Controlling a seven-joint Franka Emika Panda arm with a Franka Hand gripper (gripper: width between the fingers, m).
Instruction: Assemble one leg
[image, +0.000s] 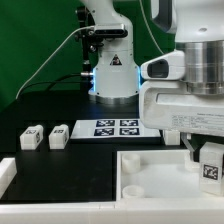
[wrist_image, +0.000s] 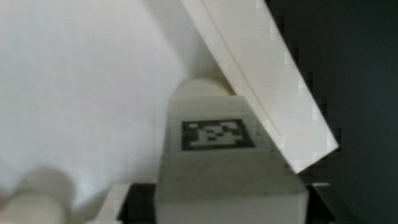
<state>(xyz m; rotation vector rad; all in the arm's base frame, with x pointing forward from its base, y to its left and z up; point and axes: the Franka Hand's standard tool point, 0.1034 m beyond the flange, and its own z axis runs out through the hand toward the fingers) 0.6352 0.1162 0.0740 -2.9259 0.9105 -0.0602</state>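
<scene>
Closest in, the gripper (image: 205, 160) clamped the leg (wrist_image: 217, 140) upright over the tray's (image: 150, 180) corner near the exterior view's right — insertion underway; next, presumably, turning it in the socket

A green backdrop (image: 40, 40) closed off the far side of the scene, lit evenly and falling into darker folds toward the exterior view's left. Below it stretched a black table (image: 40, 105), matte and dim, its surface taking little reflection. A spot of cold bluish light (image: 92, 80) glowed near the middle of the far table edge. Nearer the camera, brightness was stronger and shadows were soft. No walls, floor or windows could be made out.
</scene>
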